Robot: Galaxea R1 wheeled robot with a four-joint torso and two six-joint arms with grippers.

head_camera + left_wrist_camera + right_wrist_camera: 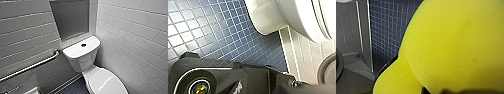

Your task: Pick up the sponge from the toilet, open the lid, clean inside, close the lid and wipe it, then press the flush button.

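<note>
The white toilet [82, 58] stands in the corner, its boxy tank against the wall. The small dark flush button [83, 45] sits in the middle of the tank top. The oval lid [106, 82] lies shut over the bowl, with nothing on it. The bright yellow sponge [453, 45] looms large and close in the right wrist view, creased at the middle, with my right gripper shut on it. The left wrist view looks past the underside of the toilet bowl [298, 17] down to the floor; my left gripper is open and holds nothing.
A metal grab bar [32, 66] runs slanting along the left tiled wall. A grey recessed panel [71, 18] sits above the tank. Small blue floor tiles [218, 30] lie left of the bowl. White tiled wall [140, 37] stands close on the right.
</note>
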